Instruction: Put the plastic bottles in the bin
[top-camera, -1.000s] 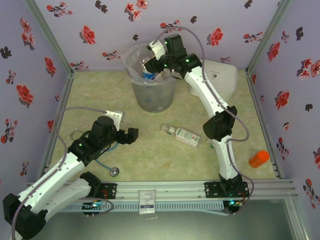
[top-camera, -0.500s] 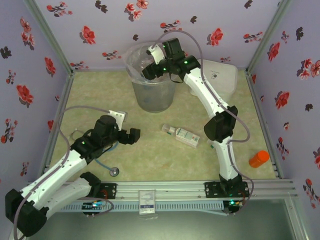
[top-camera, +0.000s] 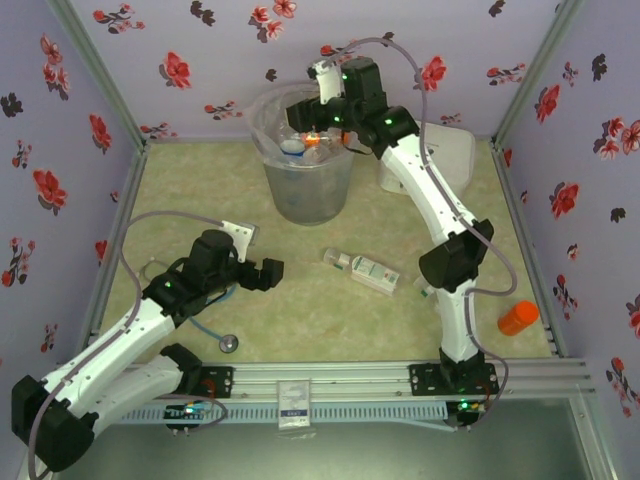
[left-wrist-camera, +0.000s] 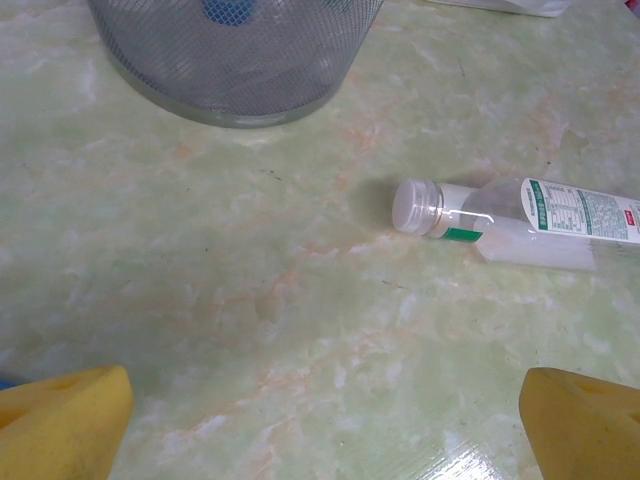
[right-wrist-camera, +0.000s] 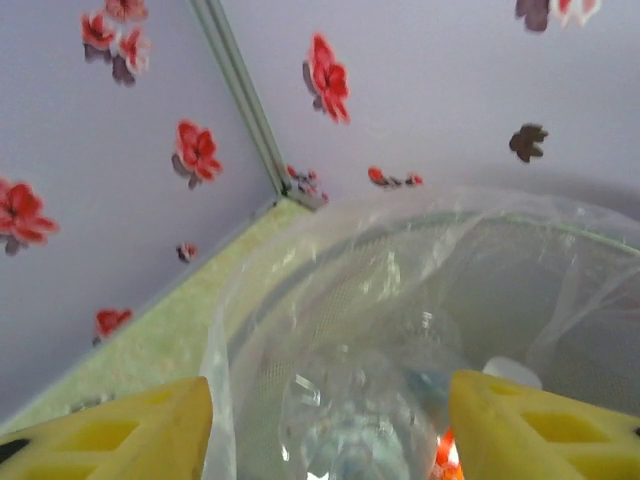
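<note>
top view: the left gripper (top-camera: 266, 272) hangs low, jaws spread and empty. one bottle (top-camera: 362, 269) lies on the table (top-camera: 200, 190) near its right side, cap toward the bin (top-camera: 310, 195). the right gripper (top-camera: 303, 118) hovers over the bin.
left wrist view: the bottle lies ahead-right, long axis crosswise, cap left.
right wrist view: jaws apart, empty, bottles (right-wrist-camera: 345, 425) in the bin below.

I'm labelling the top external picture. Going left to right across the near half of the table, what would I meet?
The stethoscope disc → left end effector → clear bottle lying on its side → orange container.
</note>
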